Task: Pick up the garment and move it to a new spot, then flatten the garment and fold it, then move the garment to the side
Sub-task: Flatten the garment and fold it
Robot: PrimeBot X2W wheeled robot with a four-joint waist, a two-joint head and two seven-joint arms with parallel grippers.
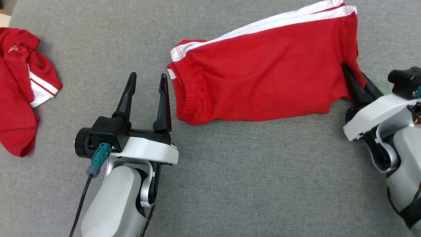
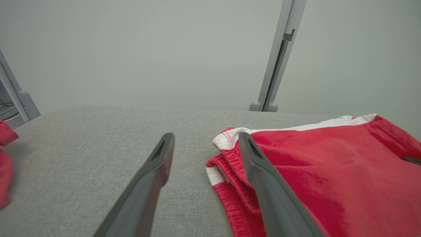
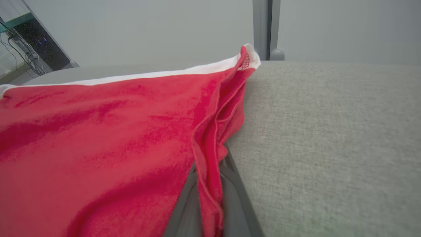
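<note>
The garment (image 1: 263, 72) is a pair of red shorts with white side stripes, lying folded flat on the grey cloth surface (image 1: 230, 184). My right gripper (image 1: 353, 80) is shut on the garment's right hem edge; in the right wrist view the red cloth (image 3: 98, 141) is pinched between its two grey fingers (image 3: 235, 197). My left gripper (image 1: 148, 80) stands open just left of the elastic waistband, with nothing between its fingers. In the left wrist view the garment's waistband (image 2: 227, 171) lies beside the right finger (image 2: 263, 177).
A second red garment with white trim (image 1: 19, 89) lies crumpled at the far left edge. A grey upright post (image 2: 279, 56) stands behind the surface. Bare grey cloth stretches across the foreground between the two arms.
</note>
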